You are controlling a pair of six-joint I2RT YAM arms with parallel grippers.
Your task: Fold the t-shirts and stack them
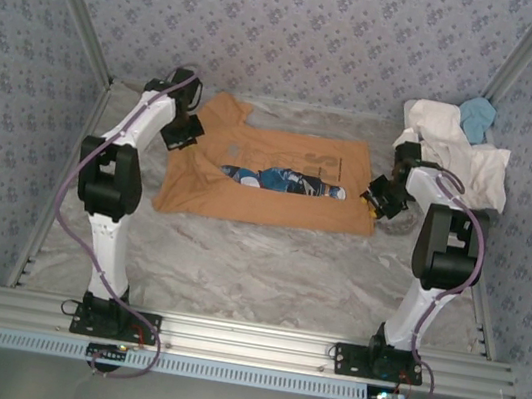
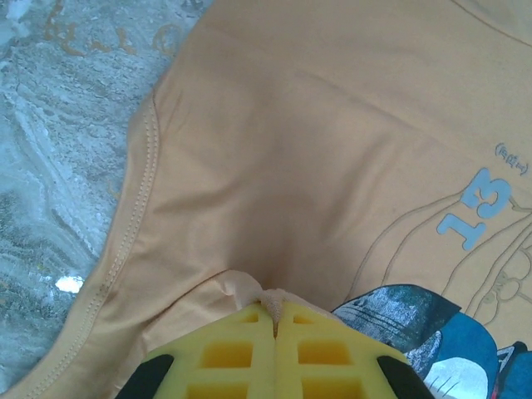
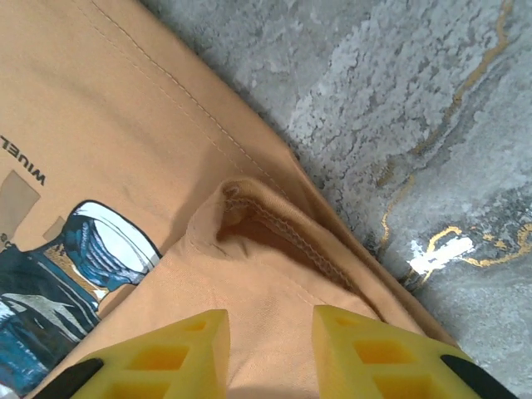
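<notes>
Since the tan-orange t-shirt lies part-folded at the middle of the table's far edge, the left gripper clamped on its cloth and the right gripper jaws apart over the hem, I judge a one-sided pull could skew the fold. White t-shirts and a light blue t-shirt are heaped at the far right corner. Surface: grey marbled. Walls: floral-papered.

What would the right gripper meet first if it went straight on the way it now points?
The tan-orange t-shirt: the right gripper, jaws apart, points at its raised hem fold just ahead. Past that lies the marble table. Depth is unclear, so it may be brushing the cloth.
</notes>
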